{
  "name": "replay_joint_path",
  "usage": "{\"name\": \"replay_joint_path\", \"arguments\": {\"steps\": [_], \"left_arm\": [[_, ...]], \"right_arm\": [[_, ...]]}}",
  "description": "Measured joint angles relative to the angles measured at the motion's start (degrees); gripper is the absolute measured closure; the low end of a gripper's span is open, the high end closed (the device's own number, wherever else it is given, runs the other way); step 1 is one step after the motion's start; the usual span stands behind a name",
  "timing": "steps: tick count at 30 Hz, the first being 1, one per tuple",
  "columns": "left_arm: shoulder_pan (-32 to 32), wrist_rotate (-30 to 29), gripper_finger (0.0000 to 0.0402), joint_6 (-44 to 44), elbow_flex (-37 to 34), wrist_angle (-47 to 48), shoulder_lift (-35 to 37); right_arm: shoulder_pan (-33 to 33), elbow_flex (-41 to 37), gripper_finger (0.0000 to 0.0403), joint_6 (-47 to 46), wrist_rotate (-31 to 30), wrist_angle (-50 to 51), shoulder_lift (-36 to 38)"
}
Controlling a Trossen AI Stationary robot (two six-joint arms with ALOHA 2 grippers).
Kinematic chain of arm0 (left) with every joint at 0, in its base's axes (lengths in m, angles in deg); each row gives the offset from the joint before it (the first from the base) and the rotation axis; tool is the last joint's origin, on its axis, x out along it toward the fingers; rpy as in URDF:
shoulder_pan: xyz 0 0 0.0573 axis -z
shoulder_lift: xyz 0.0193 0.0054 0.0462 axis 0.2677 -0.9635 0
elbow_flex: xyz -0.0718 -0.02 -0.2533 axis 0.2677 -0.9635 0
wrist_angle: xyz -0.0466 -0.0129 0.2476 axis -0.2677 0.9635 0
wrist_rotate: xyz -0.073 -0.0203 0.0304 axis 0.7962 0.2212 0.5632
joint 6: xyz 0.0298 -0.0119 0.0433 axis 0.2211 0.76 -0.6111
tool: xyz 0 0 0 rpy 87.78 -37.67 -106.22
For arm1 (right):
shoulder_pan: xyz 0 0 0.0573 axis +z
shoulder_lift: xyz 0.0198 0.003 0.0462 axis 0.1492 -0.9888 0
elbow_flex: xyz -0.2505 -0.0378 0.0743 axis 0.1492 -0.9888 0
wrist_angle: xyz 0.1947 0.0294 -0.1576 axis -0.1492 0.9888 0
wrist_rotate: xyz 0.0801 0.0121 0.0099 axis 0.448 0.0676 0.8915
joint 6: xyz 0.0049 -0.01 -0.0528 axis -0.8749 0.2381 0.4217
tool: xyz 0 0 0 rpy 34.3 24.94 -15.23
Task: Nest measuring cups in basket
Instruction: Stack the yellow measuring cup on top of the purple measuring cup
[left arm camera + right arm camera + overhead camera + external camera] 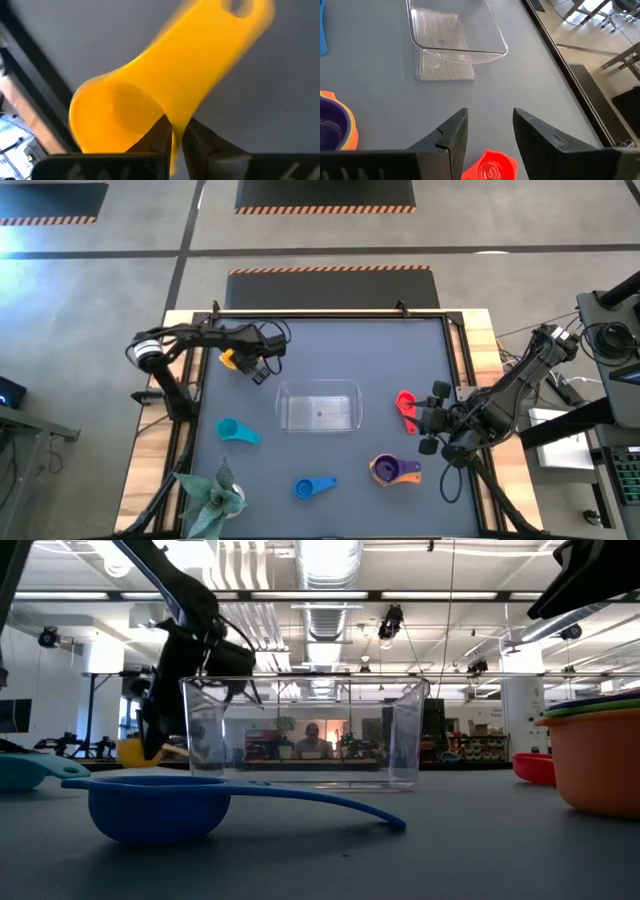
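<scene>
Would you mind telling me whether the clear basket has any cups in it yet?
Empty: the basket shows only its bare ribbed floor from above, and the right wrist view agrees.

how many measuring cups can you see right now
7: yellow cup in the left hand, teal, blue, red by the right hand, purple and green nested in orange. More may hide in that stack.
</scene>
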Motion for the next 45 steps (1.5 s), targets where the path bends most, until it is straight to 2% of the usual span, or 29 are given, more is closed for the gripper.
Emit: {"name": "replay_joint_path", "arguments": {"steps": [6, 9, 13, 19, 24, 28, 35, 40, 45], "left_arm": [[3.15, -1.91, 0.0397, 4.87, 3.96, 8.07, 9.59], [7.39, -2.4, 0.0399, 9.0, 6.91, 7.57, 15.92], [16.44, -3.81, 0.04, 12.68, 9.4, 1.39, 21.23], [29.05, -7.8, 0.04, 13.16, 10.43, -11.89, 22.09], [35.88, -13.03, 0.0401, 13.26, 12.37, -18.23, 18.06], [38.79, -16.1, 0.0401, 13.46, 15.87, -20.64, 12.36], [41.54, -16.75, 0.0401, 9.39, 28.04, -20.42, -0.87], [42.42, -16.37, 0.0401, 7.85, 38.85, -15.7, -9.72], [42.54, -16.35, 0.0401, 6.75, 49.72, -9.79, -18.02]], "right_arm": [[0.0, 0.2, 0.026, 0.62, -0.19, -0.02, 0.07], [-0.01, 0.2, 0.0262, 0.65, -1.5, -0.22, 0.28], [-0.44, 0.2, 0.0259, 1.45, -4.5, -3.2, 0.72], [-3.03, 0.23, 0.0263, 10.7, -2.1, -14.28, 1.53], [-4.96, 0.26, 0.0261, 19.02, -1.44, -23.34, 1.82], [-6.33, 0.26, 0.0249, 24.45, -1.39, -30.14, 1.7], [-6.64, 0.28, 0.0198, 38.33, -1.03, -39.71, -0.67], [-7.32, 0.28, 0.0145, 36.4, -2.92, -41.41, -2.64], [-9.28, 0.28, 0.0112, 34.7, -3.21, -41.49, -5.08]]}}
